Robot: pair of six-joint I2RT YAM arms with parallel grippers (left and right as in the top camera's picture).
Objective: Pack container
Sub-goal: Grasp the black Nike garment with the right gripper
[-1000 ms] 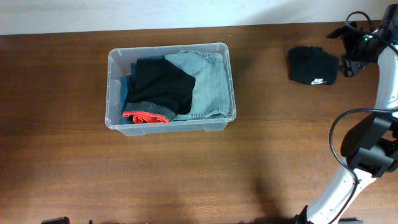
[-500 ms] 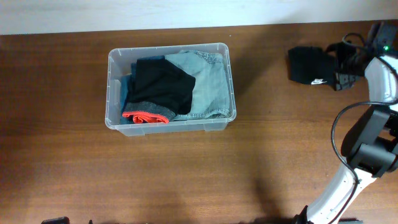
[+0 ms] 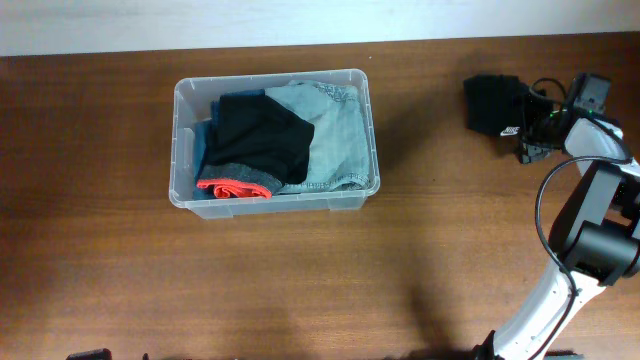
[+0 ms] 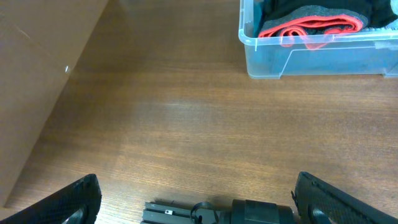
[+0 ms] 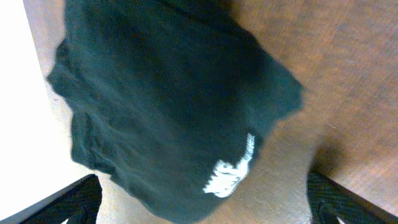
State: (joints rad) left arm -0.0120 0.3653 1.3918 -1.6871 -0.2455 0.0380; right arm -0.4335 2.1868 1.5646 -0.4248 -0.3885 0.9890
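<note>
Brown wooden table [image 3: 300, 280]. Clear plastic container [image 3: 172, 160] left of centre, toward far edge, holding light denim [image 3: 335, 135] with black garment [image 3: 255, 135], red-trimmed, on top. Folded black garment with white logo [image 3: 492, 102] far right, outside container. Right gripper [image 3: 528, 125] just beside it, fingers spread wide. Left gripper [image 4: 202, 199] over bare table, fingers likewise apart

one container [image 3: 270, 78]. inside it, one black garment [image 3: 255, 135] and one denim garment [image 3: 338, 140] show clearly. one logo garment [image 3: 492, 103] lies outside.
</note>
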